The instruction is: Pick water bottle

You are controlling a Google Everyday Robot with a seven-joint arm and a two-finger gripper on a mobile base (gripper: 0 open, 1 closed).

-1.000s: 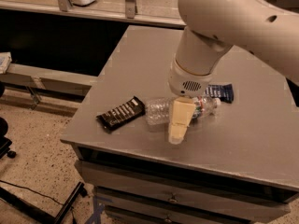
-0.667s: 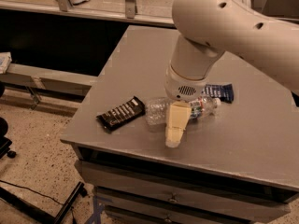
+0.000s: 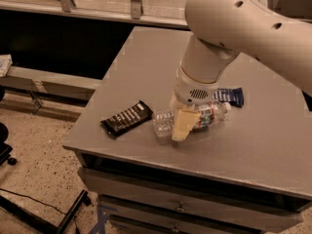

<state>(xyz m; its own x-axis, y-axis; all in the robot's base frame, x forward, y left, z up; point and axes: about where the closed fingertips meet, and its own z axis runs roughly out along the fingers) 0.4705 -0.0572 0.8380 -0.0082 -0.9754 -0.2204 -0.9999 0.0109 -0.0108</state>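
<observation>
The water bottle [image 3: 163, 123] lies on its side on the grey table [image 3: 263, 145], with its white cap pointing right and the banded label near the neck. My gripper [image 3: 180, 121] hangs from the large white arm [image 3: 229, 28] and is down over the bottle's middle, with a cream part of it in front of the bottle. The bottle's middle is hidden behind the gripper.
A black snack bar wrapper [image 3: 126, 119] lies just left of the bottle. A dark blue snack wrapper [image 3: 232, 95] lies behind the bottle at the right. The table's front edge is close below the bottle. Drawers sit under the tabletop.
My gripper has shifted slightly left along the bottle and stays low over it. The bottle has turned slightly, its left end nearer the table's front edge, and the wrappers have not moved.
</observation>
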